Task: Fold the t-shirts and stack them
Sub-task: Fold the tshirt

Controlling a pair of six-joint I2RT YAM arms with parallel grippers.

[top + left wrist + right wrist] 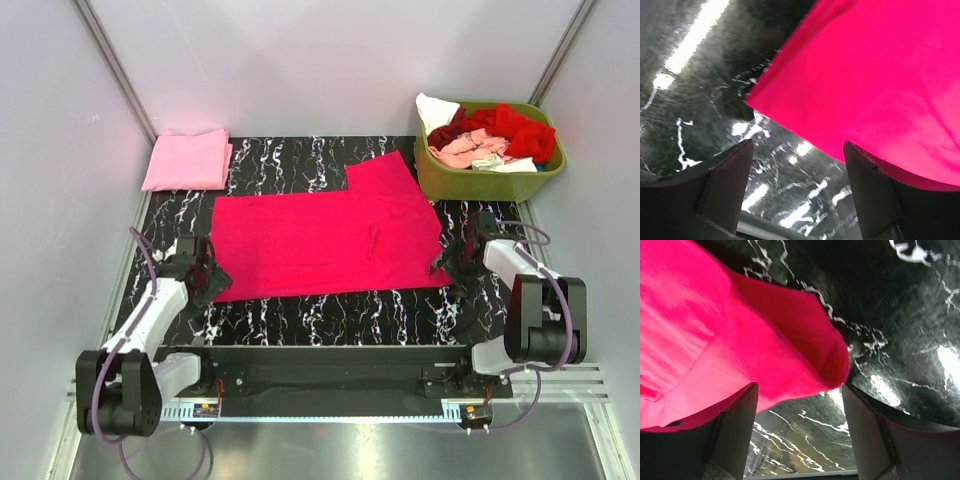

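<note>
A bright magenta-pink t-shirt (320,240) lies spread flat on the black marbled table, one sleeve pointing to the far side. My left gripper (210,277) is open at its near left corner, which shows in the left wrist view (865,85); the jaws stand apart just off the hem. My right gripper (452,262) is open at the shirt's near right corner, where the cloth (740,340) curls up between and in front of the fingers. A folded light pink t-shirt (187,159) lies at the far left.
An olive-green basket (440,178) at the far right holds red, salmon and white shirts (492,138). Grey walls stand close around the table (330,315) on three sides.
</note>
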